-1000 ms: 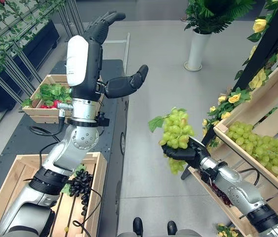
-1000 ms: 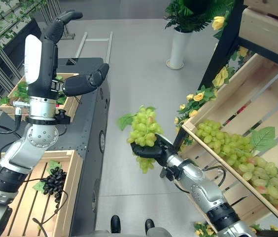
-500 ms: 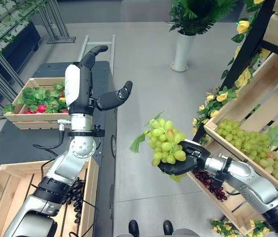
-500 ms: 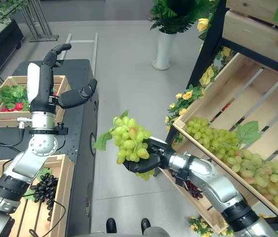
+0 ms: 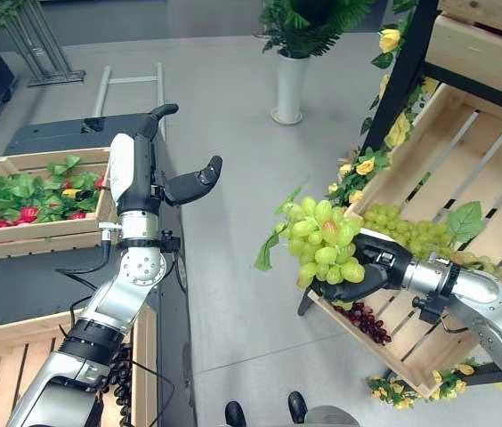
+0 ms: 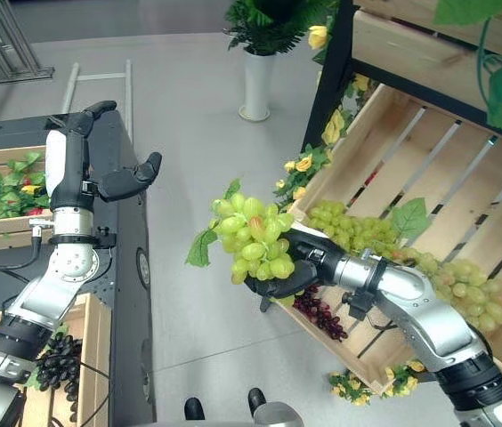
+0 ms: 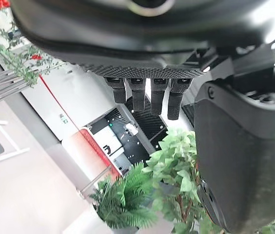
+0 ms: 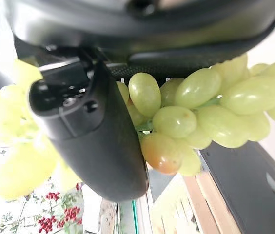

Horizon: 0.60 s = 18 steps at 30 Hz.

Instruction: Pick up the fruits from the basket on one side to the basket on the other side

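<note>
Transfer step: right hand curled round green grape bunch, mid-air beside shelf crate. Left hand spread, idle. Next: carry across to wooden crate, release.

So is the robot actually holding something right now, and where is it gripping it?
Yes: its right hand cups a bunch of green grapes from underneath, fingers curled round the lower part. The raised left hand holds nothing.

Nothing here can be read: the one green sign on the white wall is too small to make out.
</note>
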Motion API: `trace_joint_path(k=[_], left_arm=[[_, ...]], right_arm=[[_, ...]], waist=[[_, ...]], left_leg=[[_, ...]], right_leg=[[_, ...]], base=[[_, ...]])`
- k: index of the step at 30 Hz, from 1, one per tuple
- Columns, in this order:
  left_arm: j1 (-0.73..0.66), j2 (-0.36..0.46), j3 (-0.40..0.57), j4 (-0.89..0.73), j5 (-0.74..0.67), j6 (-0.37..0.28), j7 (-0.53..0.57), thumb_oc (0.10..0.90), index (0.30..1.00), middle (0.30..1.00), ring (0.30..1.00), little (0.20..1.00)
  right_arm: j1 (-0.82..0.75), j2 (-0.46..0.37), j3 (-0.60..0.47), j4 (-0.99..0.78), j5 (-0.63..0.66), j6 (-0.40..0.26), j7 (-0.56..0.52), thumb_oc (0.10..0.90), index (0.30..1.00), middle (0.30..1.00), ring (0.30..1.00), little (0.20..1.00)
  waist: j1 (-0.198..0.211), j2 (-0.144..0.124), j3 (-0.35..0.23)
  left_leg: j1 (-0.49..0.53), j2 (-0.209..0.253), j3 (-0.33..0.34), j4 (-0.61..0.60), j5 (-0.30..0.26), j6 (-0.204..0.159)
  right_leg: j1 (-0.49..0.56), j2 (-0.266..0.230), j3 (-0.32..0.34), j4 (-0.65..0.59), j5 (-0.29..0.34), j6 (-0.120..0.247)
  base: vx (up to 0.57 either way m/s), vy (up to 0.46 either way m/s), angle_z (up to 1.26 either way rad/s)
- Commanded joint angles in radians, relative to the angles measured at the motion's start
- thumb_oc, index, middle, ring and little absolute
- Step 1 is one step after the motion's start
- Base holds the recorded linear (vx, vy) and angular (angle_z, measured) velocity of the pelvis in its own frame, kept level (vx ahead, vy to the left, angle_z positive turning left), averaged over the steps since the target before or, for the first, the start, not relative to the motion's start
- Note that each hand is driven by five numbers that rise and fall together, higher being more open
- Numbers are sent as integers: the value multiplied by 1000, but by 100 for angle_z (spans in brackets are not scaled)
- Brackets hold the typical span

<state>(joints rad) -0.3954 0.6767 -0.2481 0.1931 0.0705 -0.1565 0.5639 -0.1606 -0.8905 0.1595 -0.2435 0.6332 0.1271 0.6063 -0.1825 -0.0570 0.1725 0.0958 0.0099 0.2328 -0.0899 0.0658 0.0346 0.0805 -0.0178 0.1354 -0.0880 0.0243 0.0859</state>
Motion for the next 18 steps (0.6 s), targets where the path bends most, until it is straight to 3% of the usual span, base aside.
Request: trace_joint_path(k=[1, 9, 14, 18], left_arm=[[-104, -13, 53, 50, 10, -65, 28, 800, 900, 900, 900, 900], [-99, -62, 45, 91, 30, -58, 57, 800, 900, 900, 900, 900], [-89, -88, 40, 133, 34, -64, 87, 800, 900, 900, 900, 900], [-73, -107, 38, 152, 35, -68, 103, 800, 900, 900, 900, 900]], right_arm=[[-90, -38, -152, -82, 8, -203, -53, 400, 300, 300, 300, 300], [-72, -22, -265, -59, -55, -262, -154, 400, 300, 300, 300, 300], [-72, -2, -333, -42, 5, -280, -296, 400, 300, 300, 300, 300], [-59, 43, -385, -32, -55, -292, -428, 400, 300, 300, 300, 300]], waist=[[-6, 9, -63], [-33, 10, -65], [-47, 13, -63], [-58, 22, -65]], left_leg=[[56, -27, -60, 9, -140, -13], [65, -21, -33, 8, -153, -10], [71, -20, -20, 10, -162, -8], [75, -19, -8, 8, -167, -6]], right_leg=[[-22, 34, -41, 39, -8, 24], [-25, 40, -21, 40, -11, 28], [-27, 43, -14, 47, -16, 28], [-29, 45, -11, 49, -19, 28]], base=[[11, 31, -20], [9, 18, -21], [1, 3, -5], [0, 6, -2]])
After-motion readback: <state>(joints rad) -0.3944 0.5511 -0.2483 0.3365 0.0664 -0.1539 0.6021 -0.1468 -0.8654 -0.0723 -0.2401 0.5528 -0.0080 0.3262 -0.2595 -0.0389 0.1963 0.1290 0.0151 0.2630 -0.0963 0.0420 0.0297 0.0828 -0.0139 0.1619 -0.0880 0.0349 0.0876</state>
